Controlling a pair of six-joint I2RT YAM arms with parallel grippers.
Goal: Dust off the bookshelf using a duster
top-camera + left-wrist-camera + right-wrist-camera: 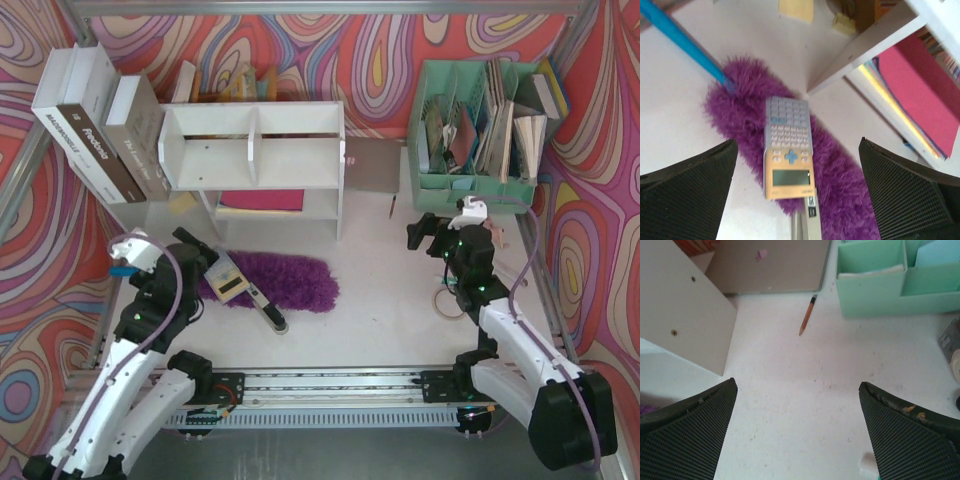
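— blue handle (680, 37), far left; purple duster (290, 282) flat on the table (380, 300), just before the bookshelf (255, 150). status?
— calculator (787, 150) lying on the plumes. left gripper (798, 145) above it, jaws spread, holding nothing.
— advice?
— likely best: grip the handle, not the fluff, and let the calculator slide off. right gripper (797, 390), near a pencil (807, 315): jaws apart, empty.

1. Shows a long fluffy purple duster (742, 107) lying diagonally on a white tabletop (675, 115), thin bright blue plastic handle (682, 37) toward the upper left.
2. Shows a flat lilac-and-yellow plastic calculator (788, 150) resting on its fluff.
3. Catches the white wooden bookshelf (865, 47) at upper right.
4. Frames both between the left gripper's (799, 200) wide-apart black fingers (687, 195).
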